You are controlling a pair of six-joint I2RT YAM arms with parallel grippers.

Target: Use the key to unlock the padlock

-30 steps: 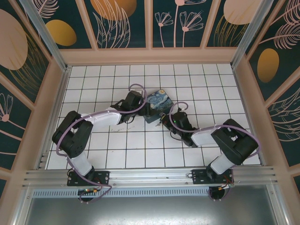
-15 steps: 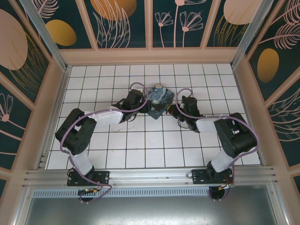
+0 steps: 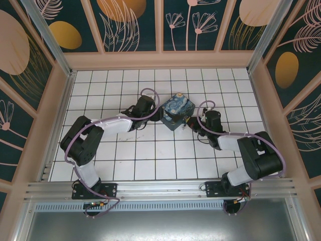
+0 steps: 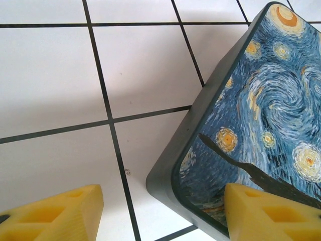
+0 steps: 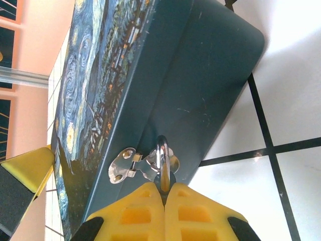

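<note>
Where the white tiled counter point(image 3: 125, 165) meets its near edge, the left arm point(image 3: 80, 145) rises from its base and reaches toward the middle of the grid, a purple cable point(image 3: 148, 93) looping over its wrist.

(a) The left pincer point(image 4: 160, 198) is spread. One yellow finger point(image 4: 57, 216) hangs over bare tile, apart from the box. The other yellow finger point(image 4: 268, 213) stands over the printed lid, so that a rounded corner of the box lies between the two.

(b) The rectangular box with dark blue-grey walls and a swirling blue-and-yellow night-sky lid point(image 3: 176, 108) sits at the centre of the counter, between the two pincers and askew to the tile lines.

(c) On the box's dark side wall, in the right wrist view, is a silvery metal hasp point(image 5: 123, 165). The small silvery metal padlock point(image 5: 162, 153) hangs from it by its shackle, directly at the tips of the right pincer.

(d) The right pincer point(image 5: 164, 191) is pressed together, its yellow pads meeting without a gap just below the padlock. A thin strip of metal shows in the seam between the pads. Whether this is the key cannot be told.

(e) The right arm point(image 3: 256, 155) folds back from the box to its base at the near right of the counter.
</note>
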